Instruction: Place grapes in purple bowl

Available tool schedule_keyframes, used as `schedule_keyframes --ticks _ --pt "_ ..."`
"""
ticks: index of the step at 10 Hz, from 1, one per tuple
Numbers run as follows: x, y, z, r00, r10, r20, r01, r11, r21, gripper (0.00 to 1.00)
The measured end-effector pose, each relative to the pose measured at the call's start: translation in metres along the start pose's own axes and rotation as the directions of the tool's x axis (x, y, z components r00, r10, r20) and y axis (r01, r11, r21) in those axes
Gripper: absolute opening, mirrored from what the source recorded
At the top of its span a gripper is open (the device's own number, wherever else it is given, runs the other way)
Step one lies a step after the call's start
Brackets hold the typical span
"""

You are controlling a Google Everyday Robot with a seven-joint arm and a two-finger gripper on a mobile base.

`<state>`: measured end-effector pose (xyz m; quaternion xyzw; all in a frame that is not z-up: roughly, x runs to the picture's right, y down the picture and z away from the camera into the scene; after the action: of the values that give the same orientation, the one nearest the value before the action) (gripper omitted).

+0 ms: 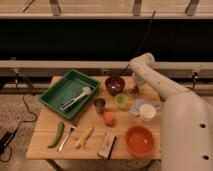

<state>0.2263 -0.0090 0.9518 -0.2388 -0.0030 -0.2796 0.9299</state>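
Observation:
The grapes (pixel 134 91), a small dark red cluster, hang from my gripper over the wooden table just right of the purple bowl (pixel 115 84). The bowl is dark maroon and stands near the table's back edge. My white arm comes up from the lower right, bends at the back and reaches down towards the grapes. My gripper (pixel 136 87) is above the cluster, shut, and the cluster is in plain view. The grapes are lifted off the table, a short way from the bowl's rim.
A green tray (pixel 59 90) holding a white utensil (pixel 76 98) fills the left. In front of the purple bowl stand a green cup (pixel 121 101), a metal cup (pixel 100 105) and an orange fruit (pixel 108 118). An orange bowl (pixel 140 141), a white container (pixel 147 112) and a banana (pixel 85 136) sit nearer the front.

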Motion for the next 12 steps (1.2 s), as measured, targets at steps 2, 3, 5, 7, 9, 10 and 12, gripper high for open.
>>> schedule_keyframes --ticks 2,3,5,7,9,10,12 --pt "-0.017 -0.021 -0.028 1.0 -0.016 0.006 0.016 0.999 0.033 0.0" --pt "-0.02 -0.027 -0.04 1.0 -0.024 0.004 0.024 0.999 0.047 0.0" --pt "-0.028 -0.041 -0.077 0.998 -0.057 -0.006 0.057 0.993 0.099 0.0" --pt "-0.04 -0.05 -0.106 0.995 -0.094 -0.015 0.095 0.986 0.14 0.0" --pt "-0.059 -0.056 -0.126 0.99 -0.138 -0.013 0.138 0.976 0.171 0.0" --pt "-0.067 -0.058 -0.126 0.989 -0.151 -0.005 0.15 0.973 0.173 0.0" --pt "-0.08 -0.062 -0.114 0.987 -0.158 0.02 0.152 0.974 0.169 0.0"
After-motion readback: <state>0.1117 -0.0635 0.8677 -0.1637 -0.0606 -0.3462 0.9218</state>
